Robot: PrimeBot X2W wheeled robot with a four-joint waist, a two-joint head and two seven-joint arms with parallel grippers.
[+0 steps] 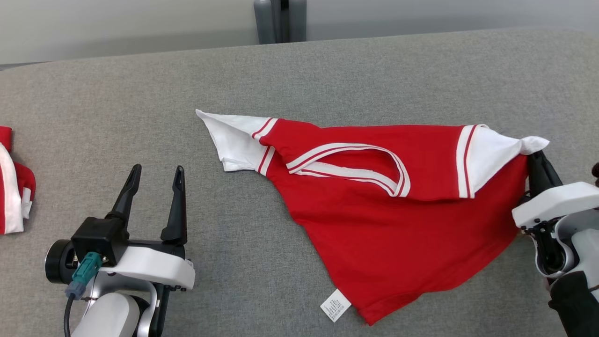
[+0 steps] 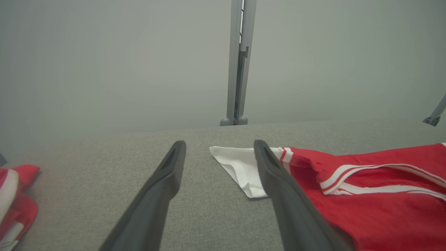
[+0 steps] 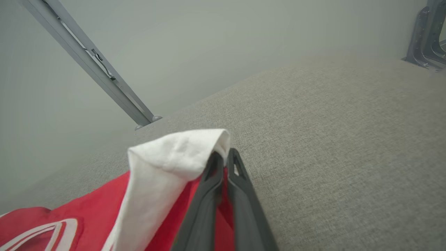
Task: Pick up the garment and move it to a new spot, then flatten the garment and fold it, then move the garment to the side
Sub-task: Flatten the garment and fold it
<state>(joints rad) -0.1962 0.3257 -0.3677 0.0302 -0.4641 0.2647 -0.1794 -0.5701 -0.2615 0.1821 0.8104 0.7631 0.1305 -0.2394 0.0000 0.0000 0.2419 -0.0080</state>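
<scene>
The garment (image 1: 374, 196) is a red T-shirt with white sleeves and a white-striped collar, lying crumpled across the grey table (image 1: 299, 75). My right gripper (image 1: 538, 161) is shut on the garment's right sleeve edge; in the right wrist view the white sleeve (image 3: 163, 167) drapes over its closed fingers (image 3: 223, 181). My left gripper (image 1: 157, 175) stands open over bare table, left of the garment's white left sleeve (image 1: 234, 140). In the left wrist view that sleeve (image 2: 240, 167) lies between and beyond its spread fingers (image 2: 167, 174), untouched. A white label (image 1: 335, 305) shows at the hem.
Another red and white cloth (image 1: 14, 187) lies at the table's left edge, also seen in the left wrist view as a cloth (image 2: 14, 202). A grey metal post (image 1: 280, 21) stands behind the table's far edge. Grey brackets (image 3: 427, 35) stand at the far right.
</scene>
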